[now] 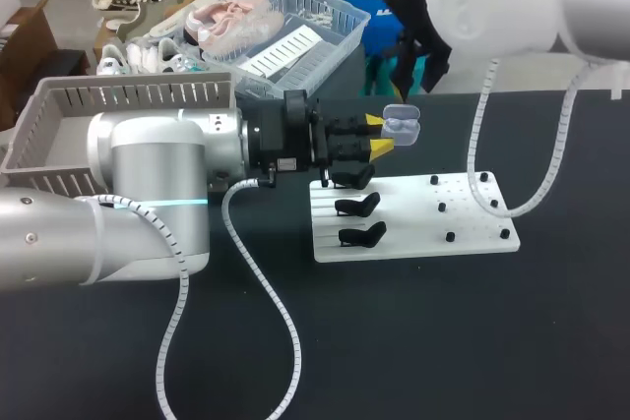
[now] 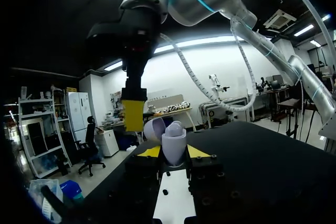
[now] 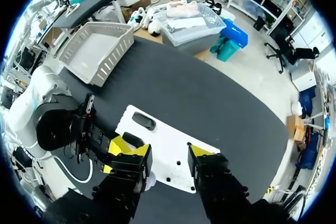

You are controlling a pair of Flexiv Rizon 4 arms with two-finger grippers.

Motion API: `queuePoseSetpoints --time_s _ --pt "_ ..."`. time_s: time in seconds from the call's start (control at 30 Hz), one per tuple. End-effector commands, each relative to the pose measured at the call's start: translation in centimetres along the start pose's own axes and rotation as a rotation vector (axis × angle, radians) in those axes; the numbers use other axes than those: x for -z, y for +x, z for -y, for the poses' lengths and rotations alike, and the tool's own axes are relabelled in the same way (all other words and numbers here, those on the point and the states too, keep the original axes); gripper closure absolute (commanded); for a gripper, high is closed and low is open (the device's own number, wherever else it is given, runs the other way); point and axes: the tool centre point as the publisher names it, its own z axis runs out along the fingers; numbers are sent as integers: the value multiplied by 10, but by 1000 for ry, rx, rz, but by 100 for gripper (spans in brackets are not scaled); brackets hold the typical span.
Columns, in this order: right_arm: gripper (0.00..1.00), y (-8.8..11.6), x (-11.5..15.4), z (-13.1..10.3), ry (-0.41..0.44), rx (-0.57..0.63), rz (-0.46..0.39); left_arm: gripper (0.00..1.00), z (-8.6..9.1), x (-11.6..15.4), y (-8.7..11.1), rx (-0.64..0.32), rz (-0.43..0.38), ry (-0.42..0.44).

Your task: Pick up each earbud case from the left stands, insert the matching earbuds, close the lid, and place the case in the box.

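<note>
Now, the grey box (image 1: pixel 128 93) sits well behind the left gripper (image 1: pixel 379 135), back beside its arm. The white stand board (image 1: pixel 472 228) lies below both grippers. The left gripper is clamped on the earbud case (image 1: pixel 402 125), a yellow tip on each side, lid tipped open. Just above the case hangs the right gripper (image 1: pixel 409 71), fingers partly open, holding nothing.

My left arm (image 1: pixel 148 179) covers the white board's (image 1: pixel 477 223) far left corner and much of the box's (image 1: pixel 59 105) near wall left of the board; the earbud case (image 1: pixel 402 125) above the board is open, and I can see the earbuds inside
</note>
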Motion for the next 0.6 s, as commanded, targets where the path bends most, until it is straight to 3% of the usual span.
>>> queuePoseSetpoints --time_s 0.03,0.6 --pt "58 10 3 -2 -4 -4 19 100 1 0 0 -1 0 -3" --pt "57 27 8 -13 -26 1 50 100 1 0 0 -1 0 -3"
